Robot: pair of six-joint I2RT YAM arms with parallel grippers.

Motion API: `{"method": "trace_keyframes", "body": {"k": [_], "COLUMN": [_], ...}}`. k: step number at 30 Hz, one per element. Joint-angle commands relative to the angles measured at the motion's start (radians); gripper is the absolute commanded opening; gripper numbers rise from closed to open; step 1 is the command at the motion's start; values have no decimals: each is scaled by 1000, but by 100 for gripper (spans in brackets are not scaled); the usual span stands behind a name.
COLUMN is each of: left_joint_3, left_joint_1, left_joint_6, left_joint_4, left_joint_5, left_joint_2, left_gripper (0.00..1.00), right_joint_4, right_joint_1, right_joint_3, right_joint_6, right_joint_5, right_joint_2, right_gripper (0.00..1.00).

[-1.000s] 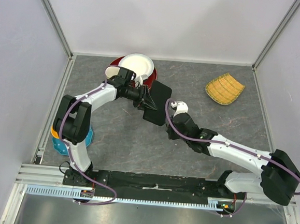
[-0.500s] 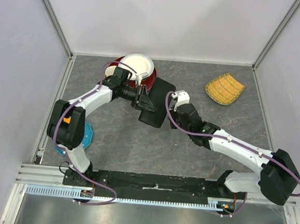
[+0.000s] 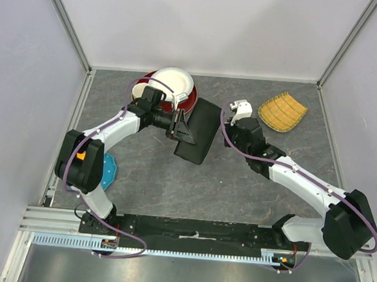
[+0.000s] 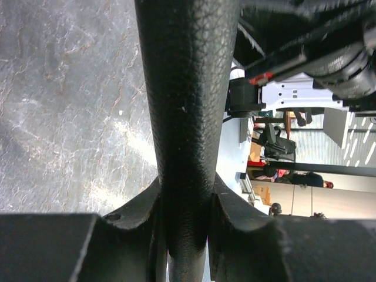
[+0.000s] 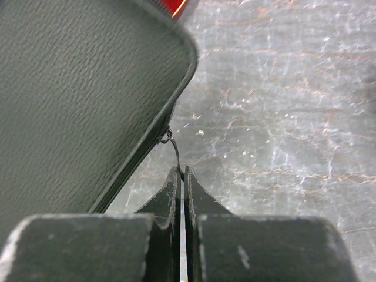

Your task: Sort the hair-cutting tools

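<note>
The hair-cutting tools are hidden in every view. A flat black textured case (image 3: 199, 132) is held off the table in the middle, tilted. My left gripper (image 3: 181, 129) is shut on the case's left edge; in the left wrist view the case (image 4: 188, 117) fills the gap between the left gripper's (image 4: 185, 200) jaws. My right gripper (image 3: 224, 123) is at the case's right edge. In the right wrist view the right gripper (image 5: 181, 173) is shut on the thin metal zipper pull (image 5: 173, 150) at the rounded corner of the case (image 5: 76, 100).
A white bowl (image 3: 173, 84) sits in a red bowl (image 3: 186, 101) just behind the left gripper. A yellow woven tray (image 3: 282, 111) lies at the back right. A blue object (image 3: 109, 172) lies by the left arm's base. Grey walls enclose the table.
My right gripper has moved away from me along the case's right edge with the zipper pull in it. The case has swung a little to the right in the left gripper.
</note>
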Motion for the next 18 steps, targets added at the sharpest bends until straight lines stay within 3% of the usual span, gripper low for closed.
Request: {"method": "trace_keyframes", "body": {"k": [1, 12, 18], "left_joint_3": [-18, -35, -25], "left_joint_1": [-9, -79, -119], "left_joint_6": [-46, 47, 155], "left_joint_4": [69, 40, -56], "left_joint_5": [51, 136, 152], "left_joint_2": [-75, -97, -97], "left_gripper": [2, 2, 2], "right_joint_4": [71, 95, 72], "right_joint_1": [-98, -241, -336], "right_joint_3": [71, 149, 214], "right_joint_6": [-57, -259, -483], "right_joint_5": [29, -164, -347], "right_joint_2": [-20, 0, 7], "right_gripper": [0, 0, 0]}}
